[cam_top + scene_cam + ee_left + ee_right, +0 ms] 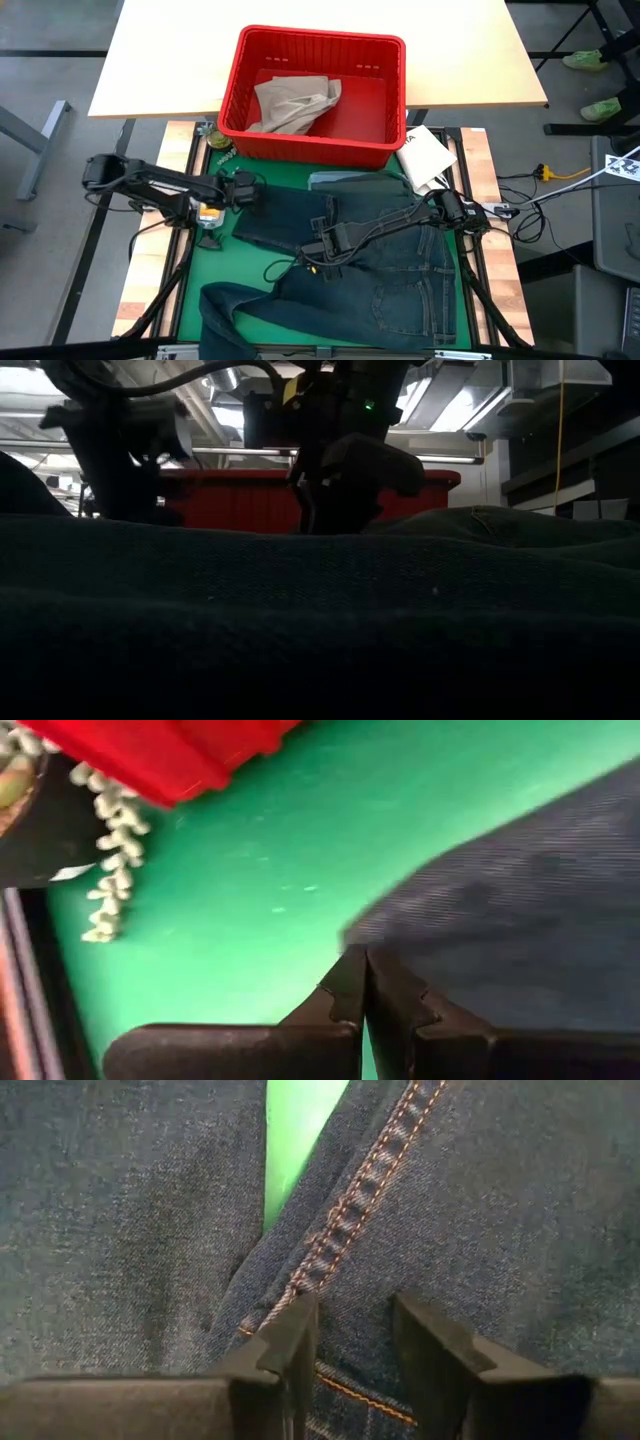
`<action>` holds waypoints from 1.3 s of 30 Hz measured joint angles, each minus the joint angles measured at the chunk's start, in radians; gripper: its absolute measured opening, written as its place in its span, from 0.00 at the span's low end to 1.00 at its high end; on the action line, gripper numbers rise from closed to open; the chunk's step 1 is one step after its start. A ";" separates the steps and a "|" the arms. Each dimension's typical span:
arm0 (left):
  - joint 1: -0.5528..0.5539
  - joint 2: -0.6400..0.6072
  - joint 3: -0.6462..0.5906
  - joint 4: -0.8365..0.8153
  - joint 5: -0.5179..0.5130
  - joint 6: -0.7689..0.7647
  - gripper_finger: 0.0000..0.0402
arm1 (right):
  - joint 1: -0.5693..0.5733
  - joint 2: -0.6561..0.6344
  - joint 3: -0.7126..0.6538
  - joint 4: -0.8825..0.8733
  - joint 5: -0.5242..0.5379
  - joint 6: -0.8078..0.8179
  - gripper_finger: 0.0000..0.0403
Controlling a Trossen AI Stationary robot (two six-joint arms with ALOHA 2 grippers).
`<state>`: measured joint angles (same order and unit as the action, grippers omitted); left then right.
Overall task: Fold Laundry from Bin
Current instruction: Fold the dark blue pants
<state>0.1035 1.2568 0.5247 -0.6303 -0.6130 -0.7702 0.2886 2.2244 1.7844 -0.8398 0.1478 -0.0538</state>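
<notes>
From the high view, the red bin (312,95) stands at the far side of the work area, straddling the edge of the pale desk (160,60) and the green mat (215,265); a tan khaki garment (295,105) lies crumpled inside it toward its left half. Dark blue jeans (380,280) are spread over the mat in front of the bin, with a white packet (425,155) beside the bin's right near corner. The left gripper (243,190) sits at the jeans' left far edge, near the bin, and the right gripper (316,247) rests on the middle of the jeans. In the low view, dark denim fills the foreground, the bin (250,495) shows red behind, and the right gripper (335,510) comes down onto the cloth. The left wrist view shows the left gripper (365,985) clenched tight with nothing between its fingers, at the denim's (520,920) edge on the mat (260,880), a potted plant's trailing strand hanging near the bin's rim. The right wrist view shows the right gripper (355,1345) part open, fingers straddling an orange-stitched seam of the jeans (480,1200); whether it pinches the cloth I cannot tell.
</notes>
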 joint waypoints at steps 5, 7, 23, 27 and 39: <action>0.067 0.078 0.000 0.055 0.005 0.055 0.00 | 0.000 0.000 0.000 0.000 -0.005 -0.010 0.33; 0.082 0.096 0.000 0.081 0.032 0.078 0.00 | 0.000 0.000 0.000 0.000 -0.005 -0.011 0.33; 0.108 0.111 0.002 0.100 0.110 0.127 0.00 | 0.002 -0.030 0.195 0.210 0.232 -0.096 0.33; 0.108 0.111 0.002 0.100 0.119 0.127 0.00 | -0.002 -0.001 0.198 0.488 0.280 -0.180 0.33; 0.108 0.111 0.002 0.101 0.130 0.129 0.00 | -0.057 0.219 0.196 0.910 0.331 -0.244 0.33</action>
<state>0.2115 1.3678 0.5266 -0.5297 -0.4830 -0.6416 0.2311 2.4431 1.9800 0.0706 0.4791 -0.2974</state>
